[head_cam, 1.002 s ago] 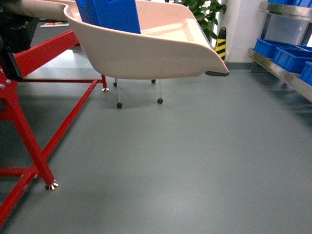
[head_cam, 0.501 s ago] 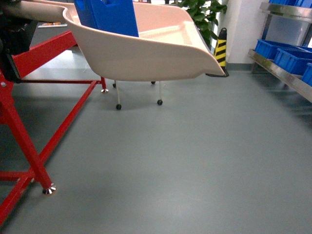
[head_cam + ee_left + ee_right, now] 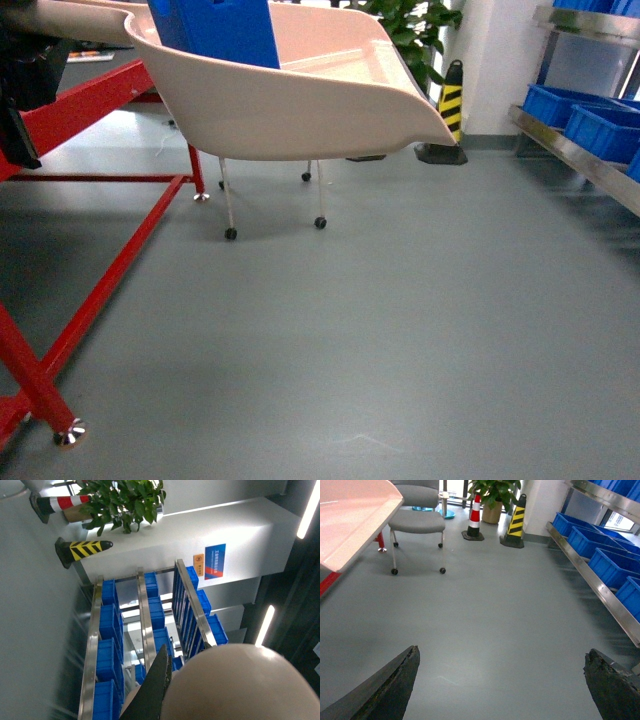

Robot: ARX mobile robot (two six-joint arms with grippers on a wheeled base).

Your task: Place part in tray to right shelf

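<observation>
Carrying the part (image 3: 215, 30) in the tray (image 3: 300, 100); right hand (image 3: 500, 690) released, left hand holding the tray; next, approach right shelf (image 3: 580, 150) at frame right.

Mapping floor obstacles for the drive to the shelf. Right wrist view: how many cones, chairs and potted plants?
Cones: 2 (red-and-white cone, yellow-and-black cone)
Chairs: 1 (grey chair)
Potted plants: 1 (potted plant)
Total: 4
</observation>
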